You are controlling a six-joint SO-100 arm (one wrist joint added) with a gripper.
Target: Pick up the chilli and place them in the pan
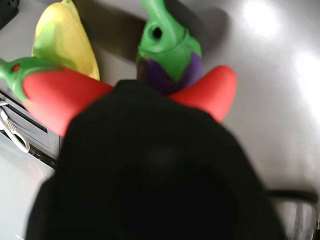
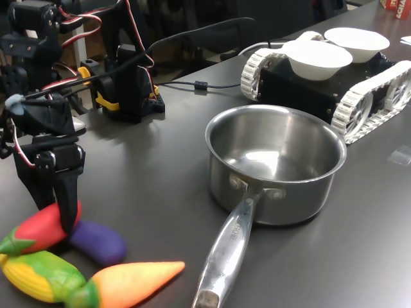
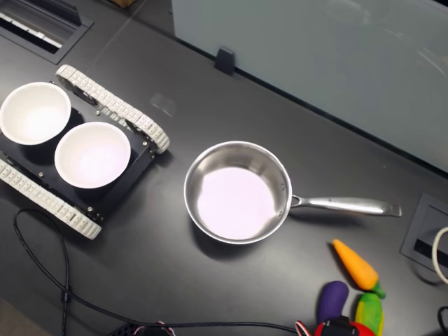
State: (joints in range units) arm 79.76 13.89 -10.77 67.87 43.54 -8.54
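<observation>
In the wrist view the black gripper (image 1: 150, 165) fills the lower frame, and the red chilli (image 1: 60, 97) runs across behind it, its green cap at the left edge and its tip at right centre. An eggplant (image 1: 170, 60) and corn (image 1: 62, 40) lie beyond.

In the first exterior view, at lower left, the gripper (image 2: 63, 221) is down on the chilli (image 2: 40, 230); whether the jaws are clamped on it I cannot tell. The pan (image 2: 276, 160) sits empty at centre, well apart.

In the second exterior view the pan (image 3: 238, 192) is empty at centre; a carrot (image 3: 355, 266) lies lower right. Nothing is delivered: lift and carry remain.
</observation>
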